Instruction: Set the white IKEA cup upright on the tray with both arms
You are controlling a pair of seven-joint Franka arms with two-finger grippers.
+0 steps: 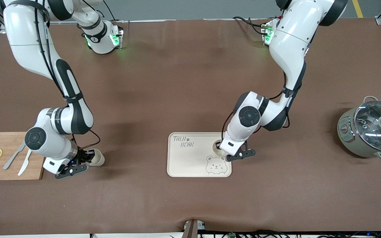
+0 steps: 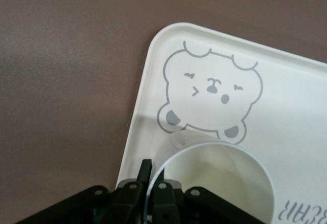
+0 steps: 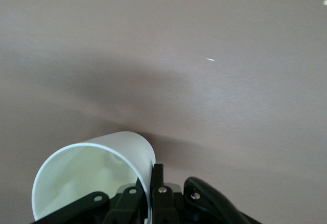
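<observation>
A cream tray [image 1: 184, 162] with "TAIJI BEAR" lettering and a bear face lies near the table's middle. A white cup [image 1: 217, 146] stands upright on it, just above the bear drawing. My left gripper [image 1: 225, 152] is shut on this cup's rim. In the left wrist view the fingers [image 2: 145, 170] pinch the cup [image 2: 219, 178] wall over the tray [image 2: 286, 91]. A second white cup [image 1: 98, 158] is on the brown table beside the cutting board. My right gripper [image 1: 86, 158] is shut on its wall, as the right wrist view shows [image 3: 152, 175] with the cup [image 3: 87, 178] over bare table.
A wooden cutting board [image 1: 8, 145] with two lemon slices and two knives lies at the right arm's end of the table. A grey pot with a glass lid [image 1: 369, 130] stands at the left arm's end.
</observation>
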